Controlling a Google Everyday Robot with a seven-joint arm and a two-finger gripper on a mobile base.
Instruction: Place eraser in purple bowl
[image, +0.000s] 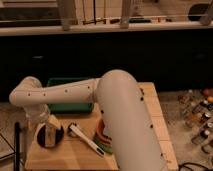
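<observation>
The purple bowl (51, 137) sits on the front left of the wooden table (155, 120). A pale block with a dark band, the eraser (47, 134), shows at the bowl's left part, directly under the gripper. My gripper (44, 126) hangs down from the white arm's wrist right above the bowl's left side. I cannot tell whether the eraser rests in the bowl or is held just over it. The arm's bulky white body (125, 115) covers much of the table's middle.
A long white utensil (86, 140) lies to the right of the bowl. A stack of orange and green bowls (102, 139) is partly hidden by the arm. A green tray (67, 106) stands behind. Bottles (197, 114) stand off the table's right.
</observation>
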